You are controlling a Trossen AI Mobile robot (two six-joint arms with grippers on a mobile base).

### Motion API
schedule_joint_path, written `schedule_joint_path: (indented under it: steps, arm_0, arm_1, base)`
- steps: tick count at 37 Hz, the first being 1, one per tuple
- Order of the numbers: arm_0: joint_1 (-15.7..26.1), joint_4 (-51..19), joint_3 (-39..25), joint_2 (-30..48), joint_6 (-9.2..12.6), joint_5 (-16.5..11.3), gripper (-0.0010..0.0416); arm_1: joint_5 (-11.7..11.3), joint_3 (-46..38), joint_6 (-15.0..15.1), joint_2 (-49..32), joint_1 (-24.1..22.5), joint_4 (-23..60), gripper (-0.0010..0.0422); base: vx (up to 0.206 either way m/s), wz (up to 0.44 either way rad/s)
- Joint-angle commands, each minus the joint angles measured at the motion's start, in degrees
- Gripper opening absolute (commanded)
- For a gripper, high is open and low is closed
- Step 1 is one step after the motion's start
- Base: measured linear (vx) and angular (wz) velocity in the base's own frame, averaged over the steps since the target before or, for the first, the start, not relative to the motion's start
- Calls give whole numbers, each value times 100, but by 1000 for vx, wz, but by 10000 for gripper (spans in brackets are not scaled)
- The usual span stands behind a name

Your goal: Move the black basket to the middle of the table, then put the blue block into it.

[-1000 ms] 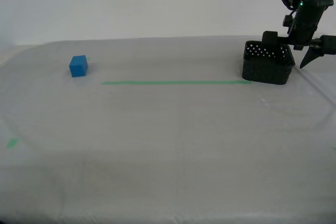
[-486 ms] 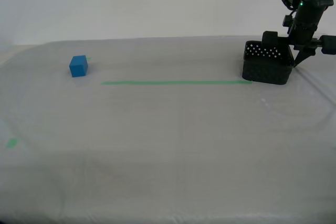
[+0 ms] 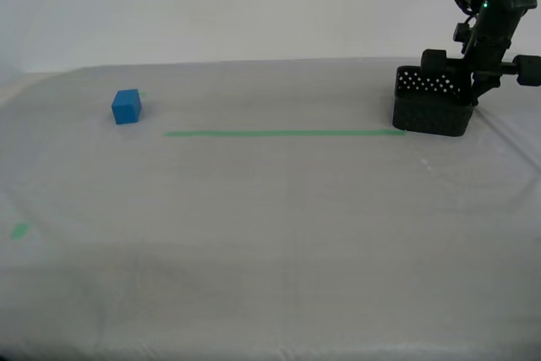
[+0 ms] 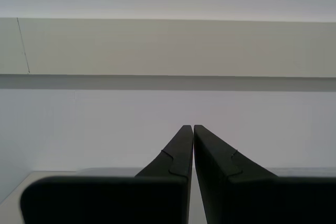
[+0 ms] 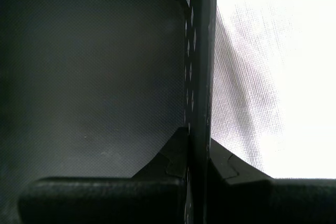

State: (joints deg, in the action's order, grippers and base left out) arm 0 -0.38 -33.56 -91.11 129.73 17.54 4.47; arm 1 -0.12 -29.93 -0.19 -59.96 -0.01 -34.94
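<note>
The black basket (image 3: 431, 112) stands at the far side of the table (image 3: 270, 234), at the exterior view's right, by the end of the green tape line (image 3: 283, 133). My first gripper (image 3: 470, 90) comes down from above and is shut on the basket's wall; in the first wrist view the perforated wall (image 5: 199, 77) runs between the fingers of that gripper (image 5: 198, 145), with the basket's floor (image 5: 94, 77) empty. The blue block (image 3: 126, 106) sits alone at the exterior view's left. My second gripper (image 4: 193, 129) is shut on nothing and faces a pale wall.
A small green tape bit (image 3: 19, 230) lies near the exterior view's left edge, and another peeks out behind the block. The table's far edge runs just behind the basket, with a white wall beyond.
The first gripper's fingers, spread either side of the basket's wall a second ago, have shut on it. The basket has shifted slightly toward the exterior view's right.
</note>
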Motion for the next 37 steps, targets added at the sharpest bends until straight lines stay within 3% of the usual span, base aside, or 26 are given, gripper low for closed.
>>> schedule_joint_path:
  steps: [1, 22, 33, 37]
  arm_0:
    - [4, 13, 0, -39, -26, -15, 0]
    - [50, -278, 7, -841, -411, -216, -1]
    - [229, -566, 9, -1154, -448, -520, -1]
    - [348, -658, 9, -1176, -428, -758, -1]
  arm_1:
    - [-7, -7, 20, 0, 0, -31, 0]
    - [-7, -7, 20, 0, -2, -31, 0]
    - [-7, -7, 20, 0, -2, -31, 0]
    - [-7, -7, 20, 0, 0, -31, 0]
  base:
    - [0, 0]
    - [0, 0]
    - [0, 0]
    - [0, 0]
